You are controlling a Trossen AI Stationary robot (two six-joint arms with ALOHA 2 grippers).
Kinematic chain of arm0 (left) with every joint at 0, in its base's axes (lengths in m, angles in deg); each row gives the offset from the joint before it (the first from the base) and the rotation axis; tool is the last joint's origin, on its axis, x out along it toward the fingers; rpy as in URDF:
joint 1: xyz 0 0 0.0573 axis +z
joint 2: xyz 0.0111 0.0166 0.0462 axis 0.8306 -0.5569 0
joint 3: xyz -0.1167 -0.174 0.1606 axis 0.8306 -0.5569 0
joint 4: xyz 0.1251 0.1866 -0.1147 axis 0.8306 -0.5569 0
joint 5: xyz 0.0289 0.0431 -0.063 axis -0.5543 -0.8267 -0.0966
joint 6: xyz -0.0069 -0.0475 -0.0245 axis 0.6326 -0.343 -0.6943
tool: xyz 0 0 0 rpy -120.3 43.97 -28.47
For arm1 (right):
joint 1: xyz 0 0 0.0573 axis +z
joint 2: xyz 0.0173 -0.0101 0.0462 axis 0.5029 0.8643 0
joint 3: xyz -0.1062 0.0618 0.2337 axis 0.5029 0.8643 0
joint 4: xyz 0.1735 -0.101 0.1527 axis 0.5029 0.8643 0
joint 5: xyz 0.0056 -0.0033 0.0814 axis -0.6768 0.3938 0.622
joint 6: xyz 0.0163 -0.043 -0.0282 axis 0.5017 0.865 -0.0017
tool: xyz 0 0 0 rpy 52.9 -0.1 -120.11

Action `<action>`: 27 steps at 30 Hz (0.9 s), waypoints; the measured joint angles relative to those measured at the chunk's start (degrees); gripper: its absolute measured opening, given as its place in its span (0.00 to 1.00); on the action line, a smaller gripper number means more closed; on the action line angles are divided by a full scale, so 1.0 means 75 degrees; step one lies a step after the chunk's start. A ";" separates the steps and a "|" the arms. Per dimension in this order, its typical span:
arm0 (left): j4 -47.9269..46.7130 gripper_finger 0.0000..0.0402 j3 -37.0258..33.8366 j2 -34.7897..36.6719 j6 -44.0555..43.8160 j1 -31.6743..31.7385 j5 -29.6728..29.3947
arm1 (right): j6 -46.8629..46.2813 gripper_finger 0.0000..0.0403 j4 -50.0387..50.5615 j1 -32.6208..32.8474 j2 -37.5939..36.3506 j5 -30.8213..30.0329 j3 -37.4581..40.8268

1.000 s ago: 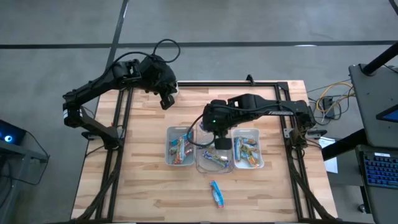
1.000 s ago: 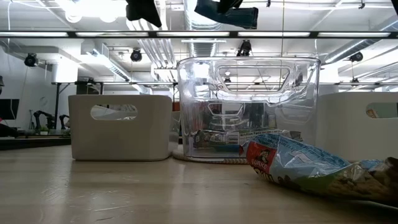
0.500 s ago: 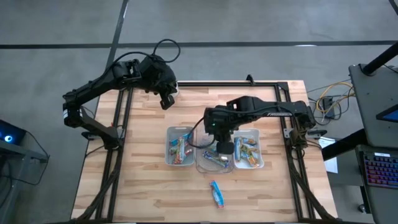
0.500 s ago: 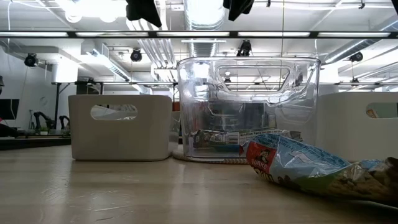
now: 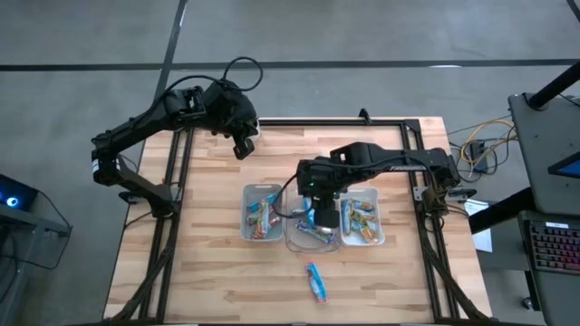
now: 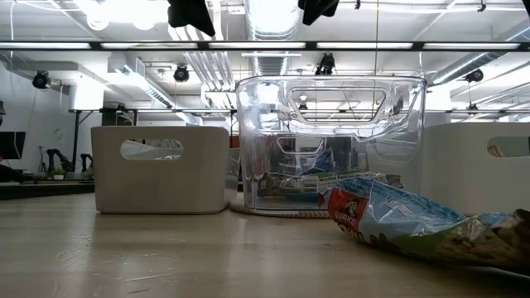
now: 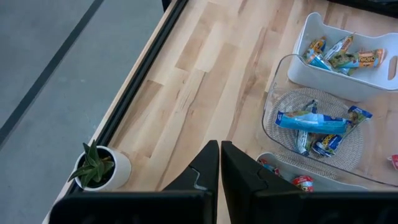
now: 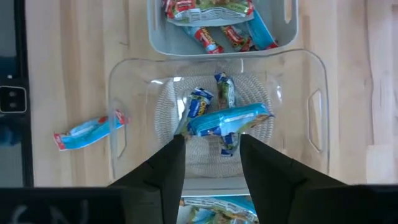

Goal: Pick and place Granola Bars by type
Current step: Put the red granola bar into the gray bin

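Nearest the front edge of the pale wooden plank table (image 5: 199,263), we see a lone blue-wrapped granola bar (image 5: 315,282) lying flat on the boards, well apart from the trays, its long axis running roughly front to back with a slight slant. In the low view the same crinkled blue bar (image 6: 414,222) fills the foreground, lying flat on the boards.

Behind it three trays sit in a row. The clear plastic middle tray (image 5: 292,237) holds several blue bars (image 8: 227,120); the topmost lies along the tray's length, others beneath it point at other angles. The right gripper (image 5: 323,217) hangs directly above this tray, its arm reaching in from the right side of the table and bent down at the wrist. From the right wrist view its two dark fingers (image 8: 163,165) stand parted with a gap between them and nothing gripped; the top blue bar lies loose below.

The pale opaque tray (image 5: 247,215) to the left holds red-and-green wrapped bars (image 8: 208,17); the pale opaque tray (image 5: 374,217) to the right holds mixed tan-and-blue wrapped bars (image 7: 341,55).

Farther back, the left gripper (image 5: 243,145) waits raised near the table's far edge, fingers (image 7: 202,171) pressed together and empty. A small white pot with a green plant (image 7: 101,168) stands by the frame there.
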 joint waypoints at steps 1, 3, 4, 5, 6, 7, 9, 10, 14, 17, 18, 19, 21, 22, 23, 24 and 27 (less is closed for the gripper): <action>-0.0001 0.00 0.0000 0.0000 -0.0002 0.0001 -0.0001 | 0.0000 0.36 -0.0002 0.0026 0.0000 0.0001 0.0000; 0.0000 0.00 0.0000 0.0000 -0.0006 0.0000 0.0000 | 0.0008 0.36 -0.0007 0.0089 0.0000 0.0002 0.0000; 0.0000 0.00 0.0000 0.0000 -0.0011 0.0002 0.0000 | 0.0007 0.36 -0.0012 0.0117 0.0000 0.0005 0.0000; -0.0001 0.00 0.0000 0.0000 -0.0015 0.0000 0.0000 | 0.0003 0.36 -0.0019 0.0154 0.0000 0.0011 0.0000; 0.0000 0.00 0.0000 0.0000 -0.0017 0.0000 0.0000 | -0.0005 0.35 -0.0029 0.0190 0.0000 0.0015 0.0000; -0.0001 0.00 0.0000 0.0000 -0.0017 0.0001 0.0000 | -0.0029 0.34 -0.0034 0.0230 0.0000 0.0019 0.0000; 0.0000 0.00 0.0000 0.0000 -0.0017 0.0000 0.0000 | -0.0004 0.29 -0.0032 0.0323 0.0000 0.0026 0.0000; 0.0000 0.00 0.0000 0.0000 -0.0022 0.0001 0.0000 | 0.0100 0.26 -0.0028 0.0384 0.0000 0.0027 0.0000; -0.0003 0.00 0.0000 0.0000 -0.0139 -0.0040 0.0003 | 0.0881 0.06 -0.0006 0.0641 0.0000 0.0028 -0.0006; -0.0002 0.00 0.0000 0.0000 -0.0189 -0.0113 0.0131 | 0.0715 0.03 -0.0052 0.0784 0.0000 -0.0038 -0.0006; 0.0000 0.00 0.0000 0.0000 -0.0189 -0.0148 0.0201 | 0.0492 0.03 -0.0105 0.0804 0.0000 -0.0034 -0.0006; -0.0003 0.00 0.0000 0.0000 -0.0189 -0.0200 0.0252 | 0.0250 0.02 -0.0178 0.0814 -0.0003 -0.0028 -0.0006; 0.0000 0.00 0.0000 0.0000 -0.0129 -0.0335 0.0476 | -0.0213 0.02 -0.0325 0.0831 -0.0003 -0.0026 -0.0013; 0.0005 0.00 0.0000 0.0010 -0.0040 -0.0419 0.0597 | -0.0416 0.02 -0.0383 0.0836 -0.0003 -0.0013 -0.0044; 0.0025 0.00 0.0000 0.0017 0.0030 -0.0524 0.0720 | -0.0605 0.02 -0.0428 0.0842 -0.0003 0.0007 -0.0099; 0.0074 0.00 0.0000 0.0027 0.0104 -0.0647 0.0853 | -0.0778 0.02 -0.0477 0.0846 -0.0004 0.0031 -0.0150; 0.0218 0.00 0.0013 0.0115 0.0385 -0.1110 0.1319 | -0.1307 0.02 -0.0712 0.0846 -0.0032 0.0109 -0.0214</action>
